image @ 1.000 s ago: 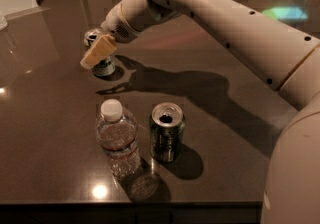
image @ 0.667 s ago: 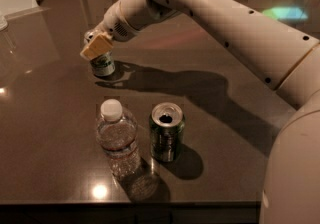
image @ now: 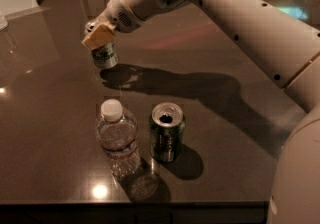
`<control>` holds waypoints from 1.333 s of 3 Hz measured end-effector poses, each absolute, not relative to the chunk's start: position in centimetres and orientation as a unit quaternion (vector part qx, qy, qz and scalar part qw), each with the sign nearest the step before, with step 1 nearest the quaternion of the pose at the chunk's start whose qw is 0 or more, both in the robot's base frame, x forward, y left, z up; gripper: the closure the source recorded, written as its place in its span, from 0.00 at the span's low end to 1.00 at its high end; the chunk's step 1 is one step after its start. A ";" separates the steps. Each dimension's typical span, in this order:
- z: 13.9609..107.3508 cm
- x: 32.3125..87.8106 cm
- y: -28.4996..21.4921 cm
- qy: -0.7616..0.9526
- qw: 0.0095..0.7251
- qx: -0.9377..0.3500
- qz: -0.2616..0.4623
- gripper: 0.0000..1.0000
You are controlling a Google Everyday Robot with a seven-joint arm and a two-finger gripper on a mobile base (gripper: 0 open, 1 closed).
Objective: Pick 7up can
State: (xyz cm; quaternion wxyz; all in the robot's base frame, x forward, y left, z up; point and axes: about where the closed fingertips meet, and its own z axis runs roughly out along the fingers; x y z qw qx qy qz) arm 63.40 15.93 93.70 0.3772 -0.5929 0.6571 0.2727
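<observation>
The 7up can [image: 106, 58], whitish-silver with green lettering, is at the far left of the dark table [image: 55, 118]. My gripper [image: 99, 41] reaches in from the upper right and is shut on the can's upper part. A tan finger pad [image: 98, 36] lies across the can's near side, and the can's top is mostly hidden. The can is tilted slightly and looks a little above the table, with its shadow just below and to the right.
A clear plastic water bottle [image: 118, 140] with a white cap stands near the front, with a darker green opened can [image: 166, 133] right next to it. My arm [image: 240, 23] spans the right half. The table's front edge [image: 150, 203] is close.
The gripper has moved up by a small amount, and the 7up can has risen with it from where it stood on the table.
</observation>
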 end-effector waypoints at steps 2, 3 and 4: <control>98.9 62.4 13.8 0.637 0.389 -0.605 0.275 1.00; 102.1 62.1 11.9 0.622 0.400 -0.614 0.276 1.00; 102.1 62.1 11.9 0.622 0.400 -0.614 0.276 1.00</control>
